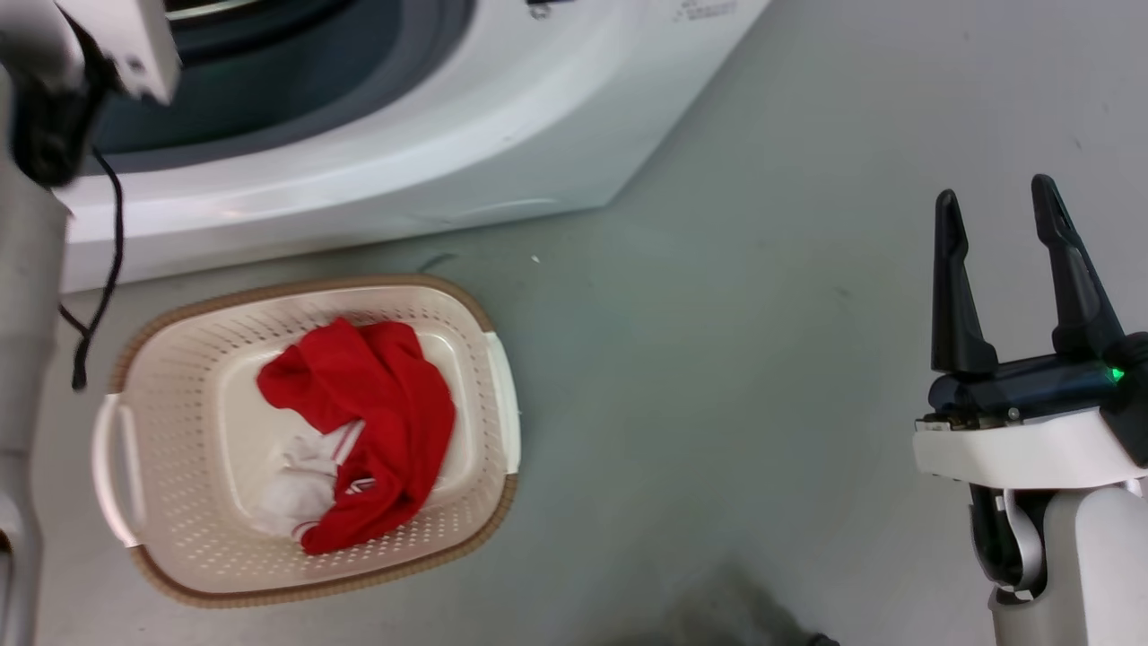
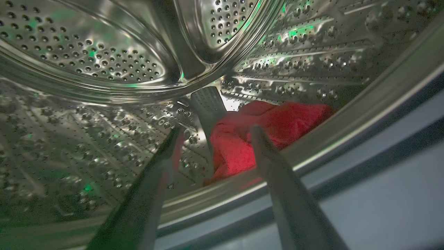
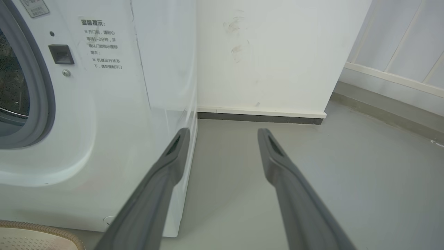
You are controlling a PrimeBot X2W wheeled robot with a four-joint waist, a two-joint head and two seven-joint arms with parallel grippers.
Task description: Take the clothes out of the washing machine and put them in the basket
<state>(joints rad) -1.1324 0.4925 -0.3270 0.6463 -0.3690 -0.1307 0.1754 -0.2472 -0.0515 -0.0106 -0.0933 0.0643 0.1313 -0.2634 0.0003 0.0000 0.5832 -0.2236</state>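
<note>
The machine [image 1: 404, 135] is seen across the top of the head view, white, with its grey-gasketed porthole [image 1: 296, 72] at the upper left. It is stood on a grey floor [image 1: 717, 359], and a white wall [image 3: 263, 52] is seen beyond its side in the right wrist view. Its perforated steel drum [image 2: 86, 62] is shown from inside by the left wrist view.

The basket [image 1: 170, 377] is set on the floor just in front of the machine, below the porthole. The left forearm [image 1: 27, 359] is raised along the left edge of the head view toward the porthole, with a black cable [image 1: 106, 269] hung beside it.

The left gripper [image 2: 215, 130] is held inside the drum, its 2 fingers spread and nothing pinched. A red garment [image 2: 277, 121] is lying just beyond them against the drum wall, by the front lip – whether it is touched cannot be told. The right gripper [image 1: 995, 193] is held over bare floor, well apart from the basket, its 2 fingers spread and empty.

The clothes [image 1: 377, 404] – red, with a white part – are heaped in the middle of the basket. A small white stripe mark [image 1: 360, 485] is shown on them. A small black latch recess [image 3: 61, 54] and a printed notice [image 3: 102, 43] are seen on the machine's front.
</note>
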